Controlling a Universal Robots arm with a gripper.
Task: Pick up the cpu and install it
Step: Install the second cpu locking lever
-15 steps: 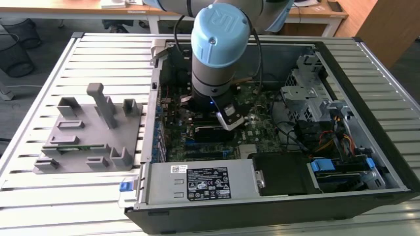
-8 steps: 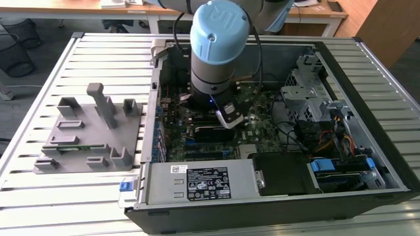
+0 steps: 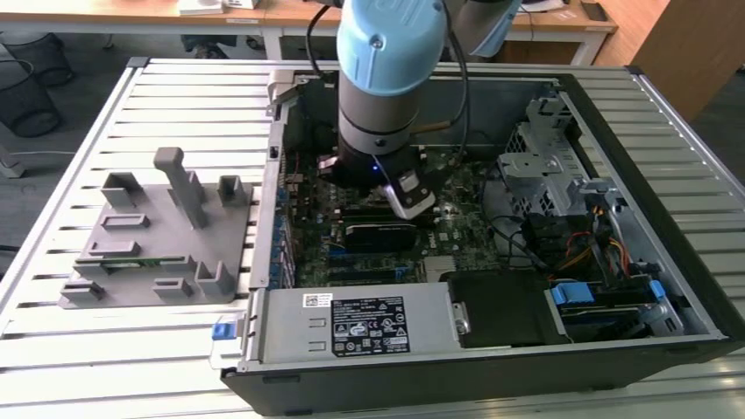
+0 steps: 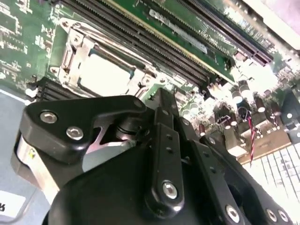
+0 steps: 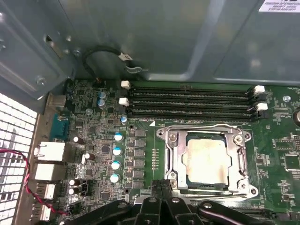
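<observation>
The cpu (image 5: 207,160) lies seated in the metal-framed socket (image 5: 173,154) on the motherboard (image 5: 93,150) inside the open computer case (image 3: 652,113). The tool (image 5: 161,187) hangs just above the socket's edge, fingers pressed together and holding nothing.

Just beyond the black gripper (image 5: 161,197), the silvery-white cpu (image 5: 207,160) sits in a silver frame (image 5: 169,154) on the green board (image 5: 93,154), with black slots (image 5: 187,101) farther off.

Bright even daylight; glare washes cpu (image 4: 104,75) lid; close claw (image 4: 161,101) linkage blurred.
</observation>
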